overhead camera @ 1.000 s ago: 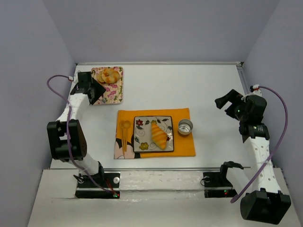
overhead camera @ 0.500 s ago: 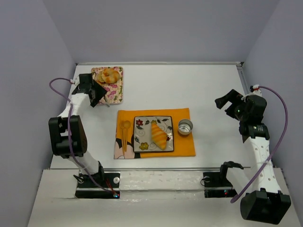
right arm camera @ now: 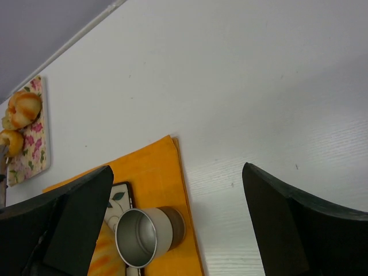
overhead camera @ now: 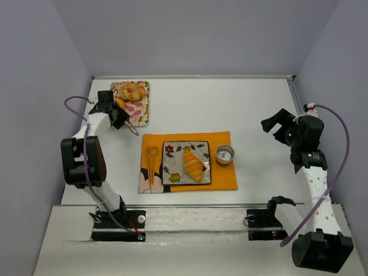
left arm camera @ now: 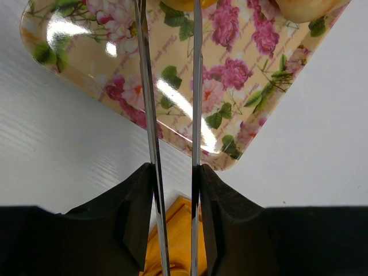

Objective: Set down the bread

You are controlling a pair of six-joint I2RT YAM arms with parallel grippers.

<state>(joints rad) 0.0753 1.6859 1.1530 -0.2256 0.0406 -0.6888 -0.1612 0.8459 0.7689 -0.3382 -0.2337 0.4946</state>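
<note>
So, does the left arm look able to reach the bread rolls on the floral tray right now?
Probably yes. The left pincer grips metal tongs whose blades extend over the floral tray toward the bread rolls at its far end, with nothing lying between.

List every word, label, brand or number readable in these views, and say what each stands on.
None can be read.
Pink-flowered rectangular tray: faint cursive script between the roses, too small and blurred to read.
Orange placemat, patterned square plate, metal cup: no lettering visible.
</note>
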